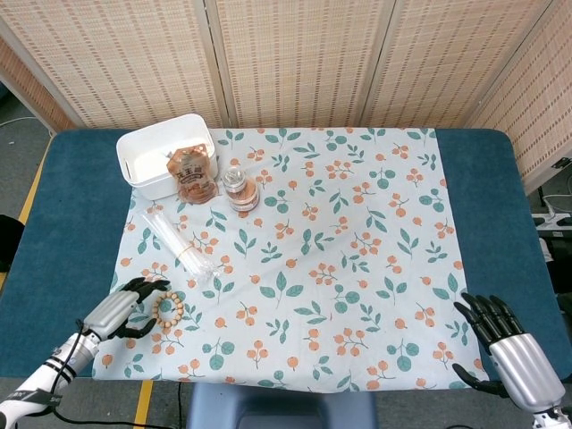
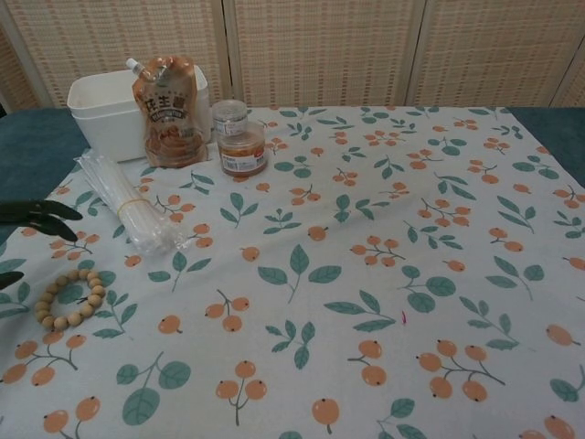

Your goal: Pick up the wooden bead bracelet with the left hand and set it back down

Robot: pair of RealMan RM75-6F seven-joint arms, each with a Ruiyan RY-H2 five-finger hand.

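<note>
The wooden bead bracelet (image 1: 167, 309) (image 2: 70, 298) lies flat as a ring on the floral cloth near its front left corner. My left hand (image 1: 123, 308) hovers just to the left of it, fingers spread around nothing; in the chest view only its dark fingertips (image 2: 37, 211) show at the left edge, above the bracelet. My right hand (image 1: 511, 347) sits open at the front right, off the cloth over the blue table, holding nothing.
A bundle of clear plastic tubes (image 1: 177, 246) (image 2: 128, 203) lies just behind the bracelet. Farther back stand a white bin (image 1: 166, 154), a brown pouch (image 2: 167, 112) and a small jar (image 2: 239, 149). The floral cloth (image 1: 357, 268) covers the blue table (image 1: 63, 232).
</note>
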